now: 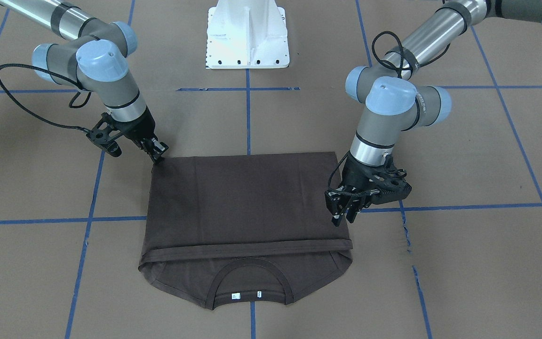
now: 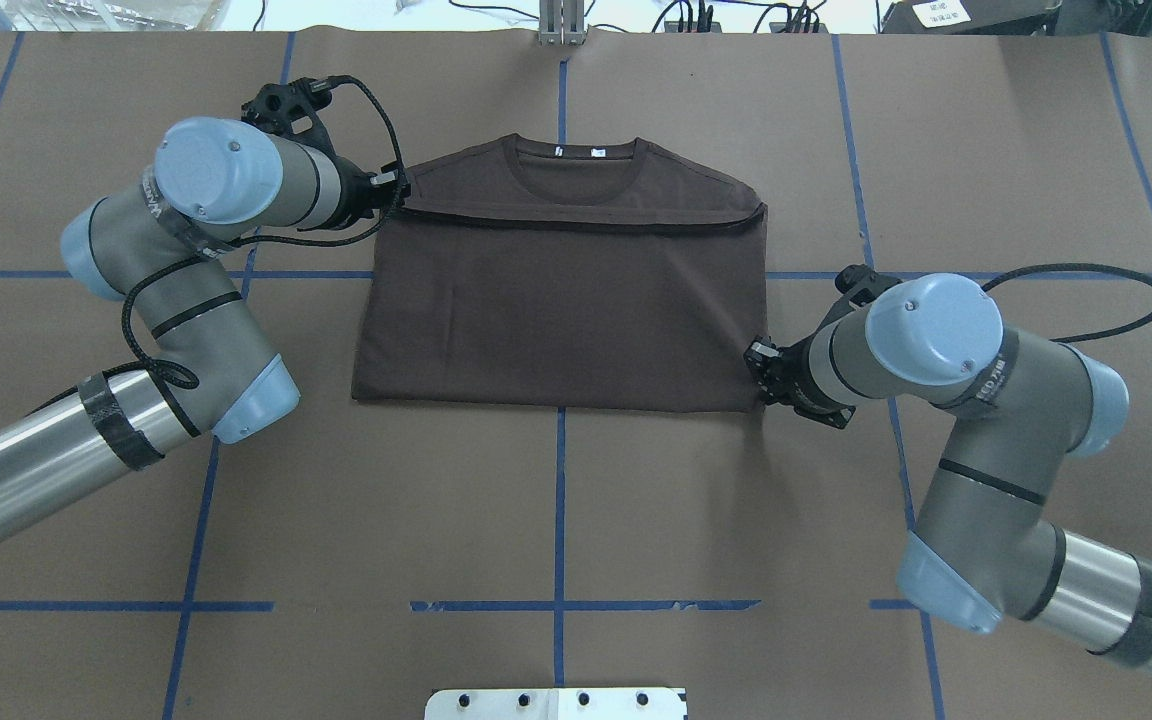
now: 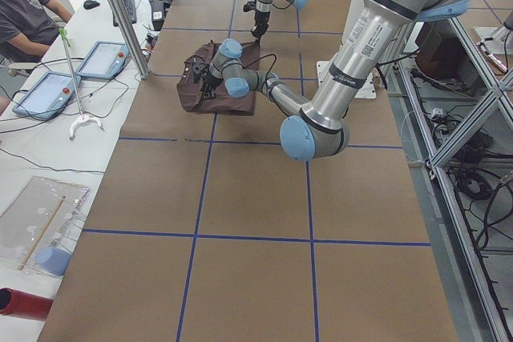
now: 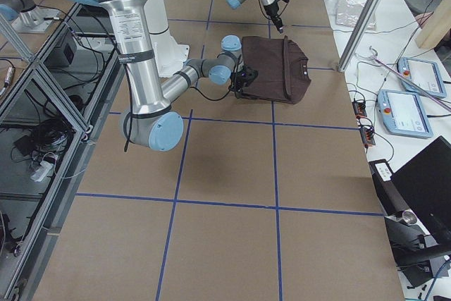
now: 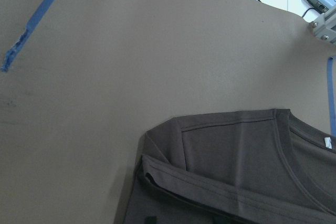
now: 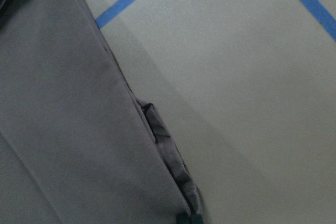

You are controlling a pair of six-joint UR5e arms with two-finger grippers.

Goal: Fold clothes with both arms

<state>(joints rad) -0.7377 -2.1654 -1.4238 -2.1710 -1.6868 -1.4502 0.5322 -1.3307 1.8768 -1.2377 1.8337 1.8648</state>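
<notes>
The dark brown T-shirt (image 1: 243,197) lies flat on the brown table, sleeves tucked in and its hem folded up to a line just short of the collar (image 2: 571,165) with the white tags. My left gripper (image 1: 344,216) hangs over the shirt's side edge near the folded hem corner (image 5: 149,169); its fingers look open and hold nothing. My right gripper (image 1: 159,154) sits at the opposite corner, on the fold nearest the robot base. It appears shut on the T-shirt's edge, which bunches into a small ridge (image 6: 168,150) running to the fingertip.
The white base plate (image 1: 247,42) stands at the table's robot side. Blue tape lines (image 2: 561,520) cross the paper-covered table. In the exterior left view a seated person (image 3: 28,6) and tablets (image 3: 104,58) are at a side desk, beside a metal post (image 3: 120,14).
</notes>
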